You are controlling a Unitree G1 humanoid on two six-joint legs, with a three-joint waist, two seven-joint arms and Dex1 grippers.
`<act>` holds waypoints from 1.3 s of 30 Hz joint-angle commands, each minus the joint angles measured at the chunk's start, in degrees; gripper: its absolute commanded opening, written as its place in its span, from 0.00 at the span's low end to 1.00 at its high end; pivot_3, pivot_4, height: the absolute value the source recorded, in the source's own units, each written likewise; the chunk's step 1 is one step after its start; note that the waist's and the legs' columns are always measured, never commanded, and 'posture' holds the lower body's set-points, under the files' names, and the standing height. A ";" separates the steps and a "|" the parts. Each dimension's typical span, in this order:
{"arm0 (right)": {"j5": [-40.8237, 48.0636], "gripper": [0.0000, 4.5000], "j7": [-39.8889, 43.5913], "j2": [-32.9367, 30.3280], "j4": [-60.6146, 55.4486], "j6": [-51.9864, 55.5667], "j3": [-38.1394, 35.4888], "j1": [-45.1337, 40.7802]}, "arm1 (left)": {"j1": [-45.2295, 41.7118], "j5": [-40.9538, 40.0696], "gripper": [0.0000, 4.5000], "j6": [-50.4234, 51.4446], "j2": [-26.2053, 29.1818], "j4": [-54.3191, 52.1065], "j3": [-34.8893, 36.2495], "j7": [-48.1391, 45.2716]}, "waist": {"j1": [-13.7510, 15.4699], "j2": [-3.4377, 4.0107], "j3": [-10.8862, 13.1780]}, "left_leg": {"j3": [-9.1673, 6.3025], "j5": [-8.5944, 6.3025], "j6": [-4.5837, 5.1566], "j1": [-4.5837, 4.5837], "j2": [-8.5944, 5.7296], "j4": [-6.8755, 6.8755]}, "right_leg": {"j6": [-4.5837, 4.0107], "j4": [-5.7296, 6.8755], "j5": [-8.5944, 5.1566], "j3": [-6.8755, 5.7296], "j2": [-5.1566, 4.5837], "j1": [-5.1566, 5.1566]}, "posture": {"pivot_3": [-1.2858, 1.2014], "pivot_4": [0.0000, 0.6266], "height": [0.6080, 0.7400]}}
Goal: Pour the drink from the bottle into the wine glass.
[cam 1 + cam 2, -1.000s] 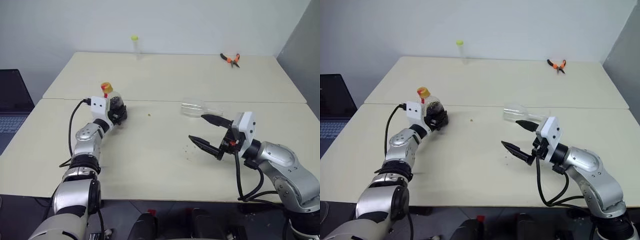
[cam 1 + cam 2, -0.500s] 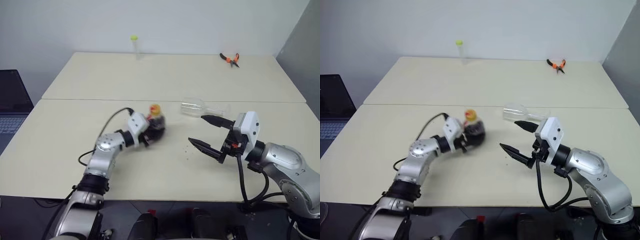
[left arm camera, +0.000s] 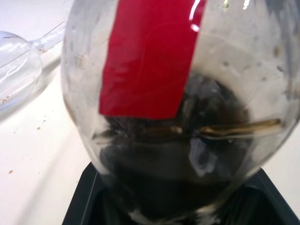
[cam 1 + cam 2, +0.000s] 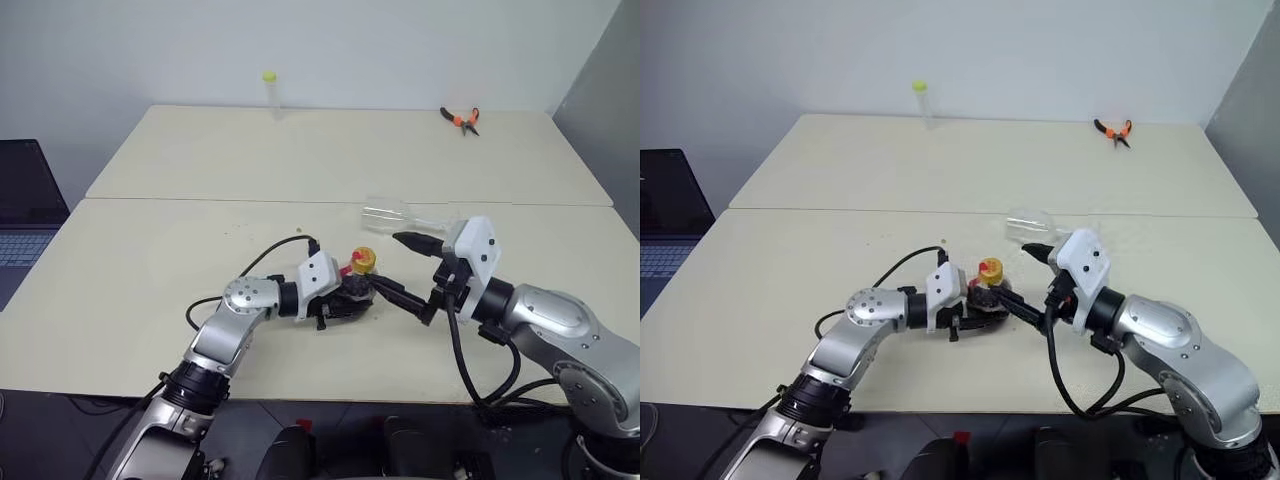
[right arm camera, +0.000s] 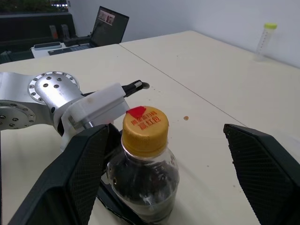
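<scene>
Bottle upright near the table's front edge, about midway along it, clamped low on its body by the left gripper; drink dark in the lower half, yellow cap on. Right gripper spread wide, empty, one finger either side of the cap. Wine glass lies on its side just behind, toward the table's middle seam. Judgement: cap-removal step. Centre the fingers on the cap, close squarely, twist while the left holds firm. The glass needs standing up before any pour.

Head cameras overlook the table; wrist cameras closely face the bottle.
</scene>
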 commanded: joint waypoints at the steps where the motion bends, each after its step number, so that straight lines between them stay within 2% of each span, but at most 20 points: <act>1: 0.76 0.94 -0.49 0.44 -1.12 0.30 0.23 -1.59 | -0.23 0.03 0.40 0.14 0.07 -1.08 -1.47 -1.30 | 0.00 0.00 0.00 | 0.00 0.00 0.00 0.00 0.00 0.00 | 0.00 0.00 0.00 0.00 0.00 0.00 | 0.52 0.24 1.00; 12: -0.65 0.94 1.84 -0.84 1.14 0.23 2.62 -4.02 | -0.31 0.31 0.38 -0.32 0.03 -0.76 -1.43 -0.72 | 0.00 0.00 0.00 | -0.01 0.00 0.00 0.00 0.00 0.00 | 0.00 -0.02 0.00 -0.01 0.00 0.01 | 0.52 0.24 1.00; 15: -0.92 0.80 1.92 -0.90 1.57 0.25 2.98 -4.50 | -0.31 0.30 0.38 -0.33 0.05 -0.76 -1.45 -0.71 | -0.01 0.00 0.00 | -0.01 0.00 0.00 0.00 0.00 0.00 | 0.00 -0.03 0.00 -0.01 0.00 0.01 | 0.52 0.24 1.00; 25: -1.78 0.02 3.49 -2.58 2.68 0.18 3.74 -6.28 | -0.55 -0.05 0.37 0.34 0.08 -1.28 -1.28 -0.58 | 0.00 0.00 -0.01 | -0.07 0.00 0.00 0.01 0.00 0.01 | 0.00 -0.05 0.00 -0.03 -0.01 0.04 | 0.52 0.24 1.00; 26: -1.90 0.00 3.94 -2.98 2.92 0.04 3.68 -6.36 | -0.62 -0.15 0.37 0.46 0.15 -1.38 -1.21 -0.64 | 0.00 0.00 -0.01 | -0.07 0.00 0.01 0.01 0.00 0.00 | 0.00 -0.05 0.00 -0.03 0.00 0.04 | 0.52 0.24 1.00; 32: -1.72 0.00 7.55 -4.80 5.74 -1.87 2.25 -7.94 | -0.80 -0.73 0.37 1.20 0.58 -2.52 -0.93 -1.06 | 0.00 0.00 -0.01 | -0.09 0.00 0.01 0.02 0.00 0.00 | 0.00 -0.06 0.00 -0.05 0.00 0.06 | 0.52 0.24 1.00; 35: 5.08 0.00 8.84 -3.04 5.70 -1.10 -2.29 -7.84 | -0.61 -0.58 0.37 1.38 0.60 -2.75 -0.71 -0.53 | 0.01 0.00 0.00 | -0.09 0.00 0.01 0.00 0.01 0.00 | 0.00 -0.07 0.00 -0.05 0.00 0.06 | 0.52 0.24 1.00; 37: 8.21 0.08 8.99 -2.65 5.70 -0.35 -4.55 -7.14 | -0.46 -0.57 0.37 1.46 0.69 -2.86 -0.57 -0.38 | 0.01 0.00 0.00 | -0.09 0.00 0.01 -0.01 0.01 0.00 | 0.00 -0.08 0.00 -0.04 -0.02 0.06 | 0.52 0.24 1.00; 39: 10.78 0.21 9.43 -3.31 5.11 0.86 -5.60 -6.50 | -0.23 -0.66 0.37 1.56 0.86 -3.13 -0.47 -0.40 | 0.02 0.00 0.00 | -0.10 0.00 0.01 -0.03 0.01 0.00 | 0.00 -0.10 0.00 -0.05 -0.02 0.06 | 0.52 0.24 1.00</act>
